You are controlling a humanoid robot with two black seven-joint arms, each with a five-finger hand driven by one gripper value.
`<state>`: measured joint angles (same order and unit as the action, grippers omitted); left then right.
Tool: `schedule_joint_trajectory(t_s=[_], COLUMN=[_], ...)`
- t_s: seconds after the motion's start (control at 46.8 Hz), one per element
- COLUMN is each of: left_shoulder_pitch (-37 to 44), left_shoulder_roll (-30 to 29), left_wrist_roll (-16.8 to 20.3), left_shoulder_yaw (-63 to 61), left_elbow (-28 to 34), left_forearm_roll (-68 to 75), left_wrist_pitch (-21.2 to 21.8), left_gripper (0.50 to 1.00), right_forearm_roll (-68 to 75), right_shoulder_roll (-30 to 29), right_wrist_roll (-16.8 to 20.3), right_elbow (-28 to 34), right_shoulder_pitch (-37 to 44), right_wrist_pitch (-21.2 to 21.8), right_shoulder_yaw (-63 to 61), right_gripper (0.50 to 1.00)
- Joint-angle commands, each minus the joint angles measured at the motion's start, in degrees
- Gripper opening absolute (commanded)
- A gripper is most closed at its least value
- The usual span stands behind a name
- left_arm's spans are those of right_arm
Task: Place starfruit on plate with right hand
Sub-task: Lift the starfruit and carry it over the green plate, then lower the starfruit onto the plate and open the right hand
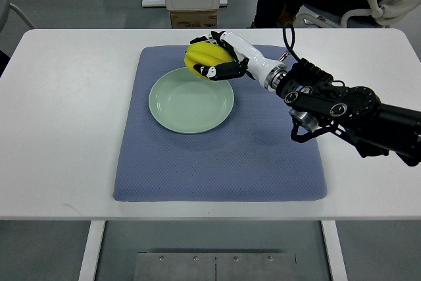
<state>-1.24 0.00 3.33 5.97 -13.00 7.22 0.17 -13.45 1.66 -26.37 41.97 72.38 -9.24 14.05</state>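
Starfruit (199,58): yellow, ridged, glossy, sitting over the far rim of the pale green plate (191,101), mid-mat (217,162), toward the table's (59,116) far edge. Its right side is hidden by fingers; fruit-to-plate contact unclear. Right hand (220,57) is curled around it, black-tipped fingers wrapping both sides.
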Motion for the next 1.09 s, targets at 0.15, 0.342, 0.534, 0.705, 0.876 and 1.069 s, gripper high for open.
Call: schedule_joint_trajectory(t_s=[0.15,0.342,0.534,0.705,0.876,1.069], left_shoulder_pitch=[0.01,0.01,0.01,0.01,0.01,0.01], left_shoulder_roll=[0.00,0.00,0.00,0.00,0.00,0.00], left_wrist_roll=[0.01,0.01,0.01,0.01,0.01,0.01], left_shoulder_yaw=[0.00,0.00,0.00,0.00,0.00,0.00], left_elbow=[-0.01,-0.01,-0.01,-0.01,-0.01,-0.01], left_forearm_roll=[0.07,-0.02,-0.02,-0.02,-0.02,-0.02], left_wrist_pitch=[0.01,0.01,0.01,0.01,0.01,0.01], left_gripper=[1.000,1.000,1.000,1.000,1.000,1.000], right_forearm_roll=[0.00,-0.09,-0.09,-0.09,-0.09,-0.09], right_shoulder_roll=[-1.66,-1.66,-1.66,-1.66,-1.66,-1.66], right_wrist_roll=[0.01,-0.08,-0.17,-0.17,-0.17,-0.26], right_elbow=[-2.51,-5.85,-5.85,-5.68,-5.76,-5.76], right_shoulder_pitch=[-1.10,-3.20,-3.73,-4.09,-4.44,-4.44], right_wrist_pitch=[0.01,-0.17,-0.17,-0.17,-0.34,-0.61], right_shoulder_yaw=[0.10,-0.17,-1.22,-1.57,-1.66,-1.66], right_gripper=[0.500,0.625,0.723,0.790,0.876,0.910])
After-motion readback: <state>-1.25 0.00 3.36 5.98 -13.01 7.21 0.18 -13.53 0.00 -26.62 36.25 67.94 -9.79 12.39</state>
